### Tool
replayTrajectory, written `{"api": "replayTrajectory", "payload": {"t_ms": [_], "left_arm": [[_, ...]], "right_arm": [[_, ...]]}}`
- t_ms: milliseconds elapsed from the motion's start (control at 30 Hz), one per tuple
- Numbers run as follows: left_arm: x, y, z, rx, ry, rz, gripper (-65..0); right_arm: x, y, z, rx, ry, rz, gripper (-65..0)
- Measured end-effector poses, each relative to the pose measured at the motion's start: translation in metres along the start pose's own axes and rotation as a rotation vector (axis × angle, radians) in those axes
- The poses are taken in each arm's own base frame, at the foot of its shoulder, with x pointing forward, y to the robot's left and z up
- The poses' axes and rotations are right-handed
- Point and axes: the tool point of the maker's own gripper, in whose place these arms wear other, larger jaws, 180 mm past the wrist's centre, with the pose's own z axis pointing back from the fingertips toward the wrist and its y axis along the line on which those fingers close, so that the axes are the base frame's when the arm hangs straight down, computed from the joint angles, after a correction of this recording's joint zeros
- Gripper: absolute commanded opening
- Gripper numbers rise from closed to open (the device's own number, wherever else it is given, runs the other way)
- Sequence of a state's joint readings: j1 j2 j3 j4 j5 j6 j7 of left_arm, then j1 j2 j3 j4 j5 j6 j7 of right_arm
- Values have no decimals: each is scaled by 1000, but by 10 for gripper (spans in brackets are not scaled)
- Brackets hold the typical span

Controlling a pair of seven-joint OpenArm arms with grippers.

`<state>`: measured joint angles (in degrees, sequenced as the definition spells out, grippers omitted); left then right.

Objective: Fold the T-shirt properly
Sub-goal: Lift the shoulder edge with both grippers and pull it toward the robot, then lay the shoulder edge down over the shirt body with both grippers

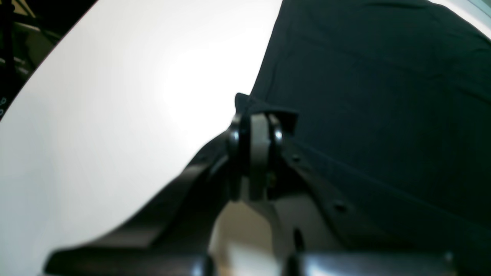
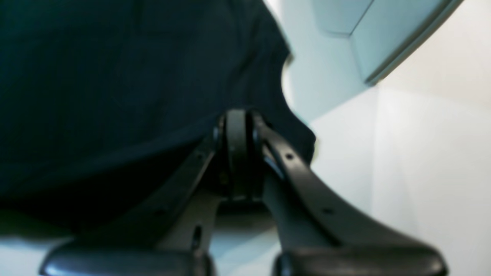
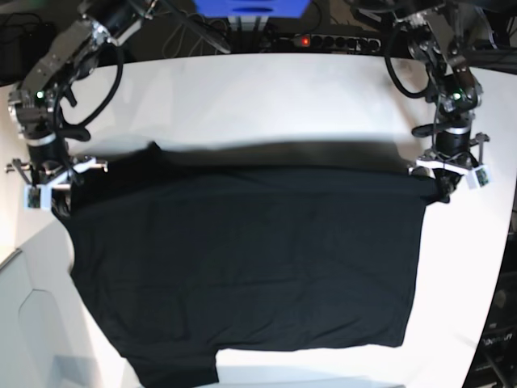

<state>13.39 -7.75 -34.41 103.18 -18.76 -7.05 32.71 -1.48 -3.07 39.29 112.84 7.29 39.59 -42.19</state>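
The black T-shirt (image 3: 242, 267) lies spread with its plain side up over the white table (image 3: 266, 97). Its far edge is stretched between my two grippers and casts a shadow band on the table behind it. A sleeve hangs toward the table's near edge. My left gripper (image 3: 440, 192) is at the right in the base view. It is shut on a corner of the T-shirt (image 1: 383, 96), with cloth bunched at the left gripper (image 1: 255, 119). At the left in the base view, my right gripper (image 3: 58, 204) pinches the other corner. The right wrist view shows this right gripper (image 2: 238, 115) shut on the T-shirt (image 2: 115, 96).
A power strip (image 3: 323, 40) with a red light and a blue box (image 3: 250, 8) sit beyond the table's far edge. A pale grey block (image 3: 32, 323) lies below the table's left edge, and the same pale grey block (image 2: 383, 38) appears in the right wrist view. Bare table (image 1: 115, 115) lies beside the left gripper.
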Motion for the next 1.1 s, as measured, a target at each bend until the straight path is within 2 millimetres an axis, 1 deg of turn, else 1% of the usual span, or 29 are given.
{"api": "replayTrajectory", "payload": {"t_ms": [100, 167, 233, 333, 433, 533, 700, 933, 1000, 1100], "left_arm": [[12, -6, -7, -11, -11, 13, -649], [19, -9, -11, -15, -27, 23, -649], [15, -8, -19, -14, -13, 42, -649], [0, -3, -28, 0, 41, 63, -649], [2, -4, -31, -1, 29, 69, -649], [11, -7, -35, -9, 9, 79, -649], [27, -13, -41, -19, -25, 91, -648], [5, -5, -59, -5, 45, 127, -648], [6, -6, -63, -5, 48, 133, -647], [18, -11, -71, -19, 24, 156, -646]], "right_arm": [[8, 0, -19, 33, 6, 26, -650], [12, 6, -30, 71, 5, 46, -650], [14, 9, -41, 98, 12, 55, -650], [19, 7, -55, 111, 16, 51, -650], [24, 6, -67, 126, 10, 30, -650], [27, 2, -79, 131, 21, 15, -650], [33, 2, -95, 149, 23, -20, -650], [28, 8, -107, 177, 24, -59, -650], [29, 9, -108, 178, 17, -54, -650], [33, 17, -109, 198, 8, -39, -650]]}}
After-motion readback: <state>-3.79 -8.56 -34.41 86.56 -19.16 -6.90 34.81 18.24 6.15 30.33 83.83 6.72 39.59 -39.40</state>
